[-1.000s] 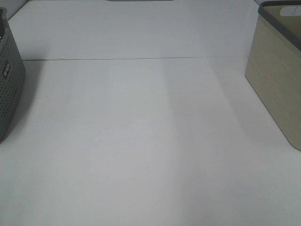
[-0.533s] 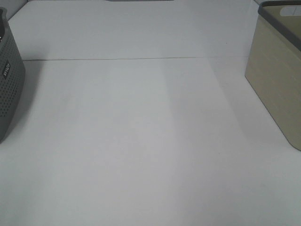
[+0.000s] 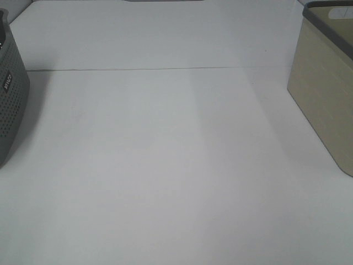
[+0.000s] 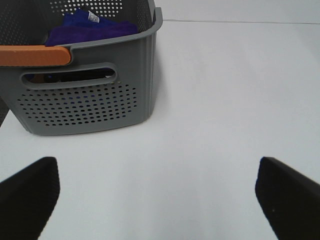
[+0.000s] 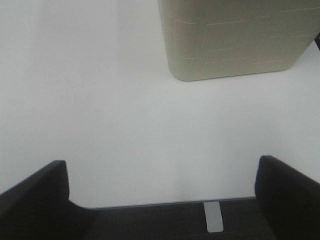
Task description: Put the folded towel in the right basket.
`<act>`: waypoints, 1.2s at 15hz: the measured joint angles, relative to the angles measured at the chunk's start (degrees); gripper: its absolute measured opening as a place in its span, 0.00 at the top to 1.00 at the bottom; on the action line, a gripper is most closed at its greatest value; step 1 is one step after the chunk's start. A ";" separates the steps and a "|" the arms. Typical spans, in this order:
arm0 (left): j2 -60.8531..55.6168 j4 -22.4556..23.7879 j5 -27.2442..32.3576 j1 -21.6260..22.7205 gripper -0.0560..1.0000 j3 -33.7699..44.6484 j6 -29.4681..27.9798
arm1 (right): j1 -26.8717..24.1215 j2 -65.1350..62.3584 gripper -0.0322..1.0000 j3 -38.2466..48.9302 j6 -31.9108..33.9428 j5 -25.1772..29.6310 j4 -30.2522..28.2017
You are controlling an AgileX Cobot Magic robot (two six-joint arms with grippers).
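White and matte, the surface (image 3: 165, 165) fills the exterior high view, with a thin seam line (image 3: 154, 69) crossing it toward the far side. At that view's left edge stands the grey perforated basket (image 3: 10, 94), and at its right edge the beige basket (image 3: 322, 94) with a dark grey rim; the two are well apart, with bare surface between them.

Seen from the left wrist, the grey perforated basket (image 4: 85, 85) shows an orange handle (image 4: 32, 55) along its near rim and a slot grip in its wall. Inside it lie purple and blue cloths, one with a small white label on its top; the folded towel is already in the beige basket.

Near the grey basket, the left claw (image 4: 157, 200) hangs over bare surface with its two dark fingers (image 4: 30, 195) spread wide and nothing between them.

Close to the beige basket (image 5: 235, 37), the right claw (image 5: 160, 192) is likewise spread apart and empty, its fingers (image 5: 287, 190) over the bare surface just short of the basket's wall
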 joint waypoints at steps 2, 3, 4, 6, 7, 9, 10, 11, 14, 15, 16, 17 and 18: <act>0.00 0.00 0.00 0.00 0.01 0.00 0.00 | 0.00 -1.78 0.03 2.01 -0.06 0.29 -0.06; 0.00 0.00 0.00 0.00 0.01 0.00 0.00 | 0.00 -1.78 0.03 2.41 -0.11 -0.17 -0.06; 0.00 0.00 0.00 0.00 0.01 0.00 0.00 | 0.00 -1.78 0.03 2.92 -0.11 -2.06 -0.06; 0.00 0.00 0.00 0.00 0.01 0.00 0.00 | 0.00 -1.78 0.04 4.58 -0.80 -5.50 0.06; 0.00 0.00 0.00 0.00 0.01 0.00 0.00 | 0.00 -1.78 0.04 4.58 -1.15 -5.84 0.34; 0.00 0.00 0.00 0.00 0.01 0.00 0.00 | 0.00 -1.78 0.04 4.64 -1.20 -6.02 0.57; 0.00 0.00 0.00 0.00 0.01 0.00 0.00 | 0.00 -1.78 0.04 4.64 -1.20 -6.07 0.57; 0.00 0.00 0.00 0.00 0.01 0.00 0.00 | 0.00 -1.78 0.04 4.70 -1.20 -6.07 0.57; 0.00 0.00 0.00 0.00 0.01 0.00 0.00 | 0.00 -1.78 0.04 4.76 -1.26 -6.19 0.57; 0.00 0.00 0.00 0.00 0.01 0.00 0.00 | 0.00 -1.78 0.04 4.76 -1.26 -6.19 0.57; 0.00 0.00 0.00 0.00 0.01 0.00 0.00 | 0.00 -1.78 0.04 4.76 -1.26 -6.19 0.57; 0.00 0.00 0.00 0.00 0.01 0.00 0.00 | 0.00 -1.78 0.04 4.76 -1.26 -6.19 0.57; 0.00 0.00 0.00 0.00 0.01 0.00 0.00 | 0.00 -1.78 0.05 4.76 -1.26 -6.19 0.57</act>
